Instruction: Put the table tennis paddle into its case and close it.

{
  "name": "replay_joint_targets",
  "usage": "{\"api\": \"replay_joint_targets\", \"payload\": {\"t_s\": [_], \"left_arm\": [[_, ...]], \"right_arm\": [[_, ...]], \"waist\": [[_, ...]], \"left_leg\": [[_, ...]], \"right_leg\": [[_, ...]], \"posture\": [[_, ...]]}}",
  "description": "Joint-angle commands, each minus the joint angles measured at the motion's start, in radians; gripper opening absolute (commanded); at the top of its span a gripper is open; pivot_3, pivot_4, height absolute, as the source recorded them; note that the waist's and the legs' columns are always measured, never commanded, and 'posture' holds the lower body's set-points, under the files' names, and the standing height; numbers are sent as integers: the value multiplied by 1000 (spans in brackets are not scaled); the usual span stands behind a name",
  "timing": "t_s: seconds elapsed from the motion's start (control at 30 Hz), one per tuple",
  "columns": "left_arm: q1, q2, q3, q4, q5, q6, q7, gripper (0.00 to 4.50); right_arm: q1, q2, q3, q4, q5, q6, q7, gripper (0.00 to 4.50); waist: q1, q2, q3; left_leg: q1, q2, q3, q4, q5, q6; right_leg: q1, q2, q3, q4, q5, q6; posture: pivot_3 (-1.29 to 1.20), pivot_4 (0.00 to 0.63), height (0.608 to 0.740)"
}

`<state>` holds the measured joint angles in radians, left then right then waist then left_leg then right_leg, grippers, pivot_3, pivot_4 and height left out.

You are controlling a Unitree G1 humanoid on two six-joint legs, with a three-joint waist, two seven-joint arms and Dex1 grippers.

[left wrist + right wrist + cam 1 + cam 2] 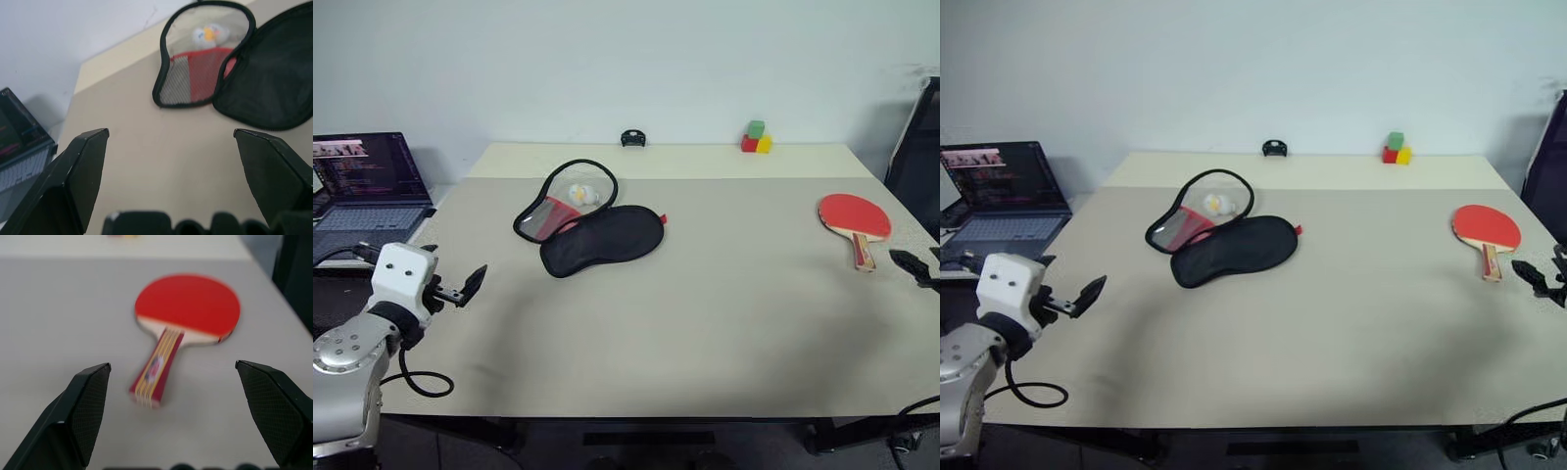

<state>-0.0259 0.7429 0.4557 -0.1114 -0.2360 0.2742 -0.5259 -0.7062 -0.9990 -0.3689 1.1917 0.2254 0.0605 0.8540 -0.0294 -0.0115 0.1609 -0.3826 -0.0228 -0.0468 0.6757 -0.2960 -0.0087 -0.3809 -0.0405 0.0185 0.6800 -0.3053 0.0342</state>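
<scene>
Off my left side a laptop (367, 186) sat open beside the table (705, 323). My left gripper (171, 181) hung over the table's near left edge, its fingers spread wide with nothing between them, aimed across bare tabletop toward the case (590, 223), which lay well apart from it. The case rested left of the table's middle, unzipped and folded open: the black half flat on the surface nearer me, the other half propped behind it showing red lining and a mesh pocket, with a small white and yellow thing inside that I could not make out. At the far edge a small black object (632, 138) sat near the middle, and a little stack of coloured blocks (756, 137) stood further right. The table tennis paddle (856, 220) lay flat near the right edge, red face up, handle pointing back toward me, well apart from the case. My right gripper (173, 421) hovered just short of that handle, fingers wide apart and empty, lined up on it but not touching.

I judged the task barely begun: I was at the reach for the paddle. The next move called for bringing the right fingers down either side of the thin handle, which lay flush on the table, then closing firmly before lifting it across to the open case
</scene>
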Motion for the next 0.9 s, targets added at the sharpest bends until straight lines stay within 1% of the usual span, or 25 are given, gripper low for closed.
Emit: {"api": "replay_joint_targets", "payload": {"t_s": [0.03, 0.2, 0.33, 0.43, 0.47, 0.53, 0.6, 0.73, 0.8, 0.9], "left_arm": [[-31, 10, -17, 19, 24, -37, 3, 4500], [-51, 3, -13, 65, 3, -72, -20, 4500], [-75, 16, -12, 129, -10, -113, -64, 4500], [-83, 20, 0, 141, -50, -106, -110, 4500], [-84, 26, 0, 143, -63, -100, -131, 4500], [-83, 41, 7, 177, -83, -115, -181, 4500], [-95, 52, 16, 217, -91, -125, -201, 4500], [-168, 59, -36, 273, -88, -134, -247, 4500], [-209, 68, -48, 314, -84, -146, -276, 4500], [-260, 76, -59, 362, -97, -150, -316, 4500]], "right_arm": [[-13, -46, -10, -23, 5, 4, 11, 4461], [-43, -36, -17, -64, 27, 56, 46, 4461], [-44, 9, -6, -135, 49, 109, 84, 4461], [-33, 36, 0, -175, 59, 154, 95, 4461], [-22, 50, 10, -206, 64, 176, 127, 4461], [16, 86, 26, -293, 78, 219, 157, 4461], [58, 119, 25, -408, 103, 270, 150, 4461], [140, 145, 35, -650, 162, 401, 173, 4461], [200, 161, 40, -812, 205, 484, 166, 4461], [241, 208, 45, -1007, 285, 616, 120, 4461]], "waist": [[0, 1, 0], [-2, 1, 0], [-4, 1, 1], [-2, 1, 1], [-1, 1, 1], [0, 1, 1], [0, 1, 1], [5, 2, 1], [7, 2, 1], [6, 2, 1]], "left_leg": [[0, 0, 0, 0, 0, 0], [1, 0, 0, 0, 0, 0], [2, 0, 0, 0, 0, 0], [1, 0, 0, 0, 0, 0], [1, 0, 0, 0, 0, 0], [1, 0, -1, 0, 0, 0], [1, 0, -1, 0, 0, 0], [0, 0, -1, 0, 0, 0], [0, 0, -2, 0, 0, 0], [0, 0, -3, 0, 0, 0]], "right_leg": [[0, 0, 0, 0, 0, 0], [1, 0, 0, 0, 0, 0], [1, 0, 0, 0, 0, 0], [1, 0, 0, 0, 0, 0], [1, 0, 0, 0, 0, 0], [1, 0, -1, 0, 0, 0], [1, 0, -1, 0, 0, 0], [0, 0, -1, 1, 0, 0], [0, 0, -1, 1, 0, 0], [0, 0, -2, 0, 0, 0]], "posture": [[0, 150, 740], [0, 150, 740], [0, 150, 740], [0, 150, 740], [0, 150, 740], [0, 150, 740], [0, 150, 740], [0, 150, 740], [0, 150, 740], [0, 150, 740]]}}
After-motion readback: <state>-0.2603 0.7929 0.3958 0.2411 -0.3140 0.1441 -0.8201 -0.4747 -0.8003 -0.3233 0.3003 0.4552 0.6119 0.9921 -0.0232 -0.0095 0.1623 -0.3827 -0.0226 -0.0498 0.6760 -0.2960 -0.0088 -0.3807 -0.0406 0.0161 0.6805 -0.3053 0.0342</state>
